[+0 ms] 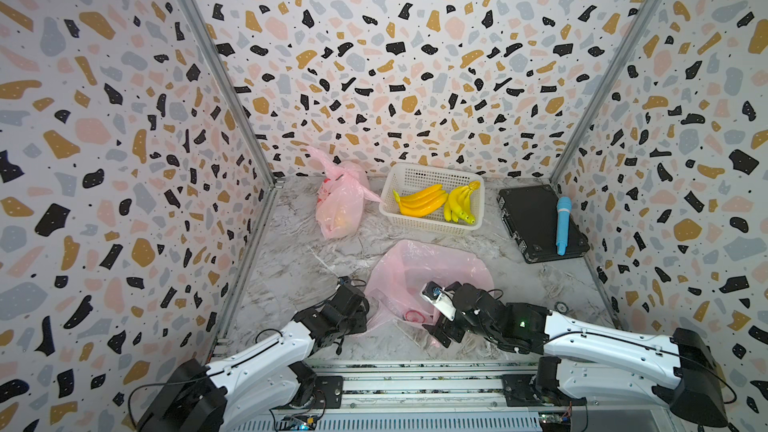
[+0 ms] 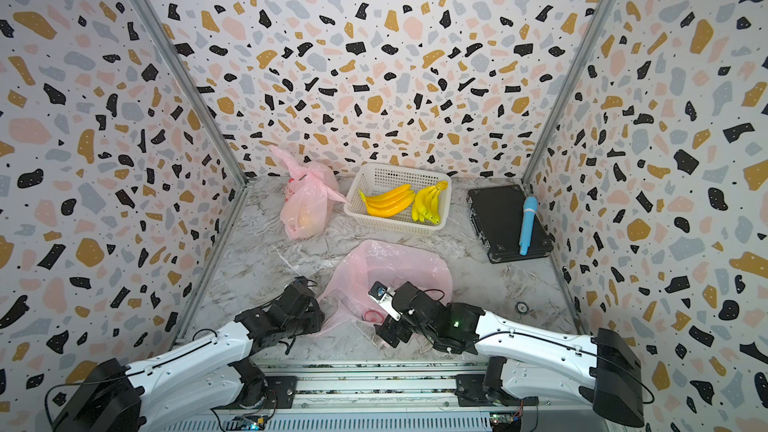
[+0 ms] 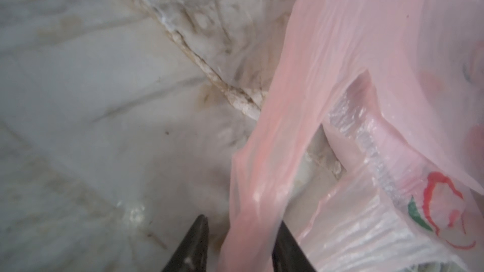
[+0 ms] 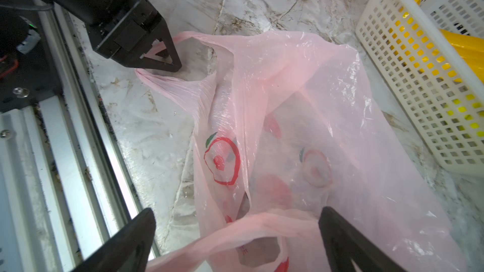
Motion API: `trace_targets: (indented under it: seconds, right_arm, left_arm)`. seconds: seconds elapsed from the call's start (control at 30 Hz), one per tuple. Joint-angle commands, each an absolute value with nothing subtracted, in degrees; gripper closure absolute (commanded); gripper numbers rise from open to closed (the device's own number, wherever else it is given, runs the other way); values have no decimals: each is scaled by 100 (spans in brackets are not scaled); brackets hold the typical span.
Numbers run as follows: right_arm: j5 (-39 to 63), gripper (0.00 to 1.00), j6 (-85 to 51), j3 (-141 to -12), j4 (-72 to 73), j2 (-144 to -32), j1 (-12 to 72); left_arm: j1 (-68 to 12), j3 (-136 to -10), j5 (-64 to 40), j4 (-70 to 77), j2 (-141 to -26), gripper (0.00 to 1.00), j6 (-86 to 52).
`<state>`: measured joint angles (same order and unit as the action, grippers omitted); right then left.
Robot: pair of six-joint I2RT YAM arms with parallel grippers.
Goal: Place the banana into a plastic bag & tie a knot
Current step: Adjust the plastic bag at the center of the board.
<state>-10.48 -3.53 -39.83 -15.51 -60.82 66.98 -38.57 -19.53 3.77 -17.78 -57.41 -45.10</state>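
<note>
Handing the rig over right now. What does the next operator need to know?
Left gripper: closing on one handle of the flat pink bag.
Right gripper: open, with the other handle lying below its fingers, not yet pinched.
Bananas: two bunches in the white basket at the back.
Done: nothing in this bag so far.
Left: open the bag, load a banana, knot the handles.

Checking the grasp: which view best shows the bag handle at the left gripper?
Right wrist: handle and left gripper show sharply. Left wrist shows it blurred between fingers; in both top views the arm mostly hides it.
</note>
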Motion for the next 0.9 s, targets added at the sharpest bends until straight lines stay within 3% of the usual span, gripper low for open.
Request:
trace_targets:
  seconds: [0.0, 0.03, 0.17, 0.27, 0.6, 0.87]
  right_arm:
    - [-1633, 6, -487, -4163, -1569, -6216, 6706]
    - [-1686, 10, -536, -4213, -1596, -6255, 6706]
    - [-2147, 44, -984, -4572, -1966, -6530, 6497]
    - [-1842, 49, -1152, -4947, -2299, -6573, 6217]
    - [167, 36, -1102, -5866, -2307, -6834, 5968]
    - [487, 31, -1200, -5904, -1700, -7697, 5963]
  left_arm:
    - [-3902, -2106, 496, -2106, -5787, 95, -4470]
    - [-3896, -2190, 509, -2225, -5687, 100, -4441]
    - [-3902, -2795, 667, -3051, -5141, 100, -4135]
    - [-3902, -3456, 589, -3697, -5027, 100, -3746]
    - [-3902, -5669, -512, -5123, -5728, 100, -2524]
    - [-3900, -6608, -642, -5768, -5857, 100, -2034]
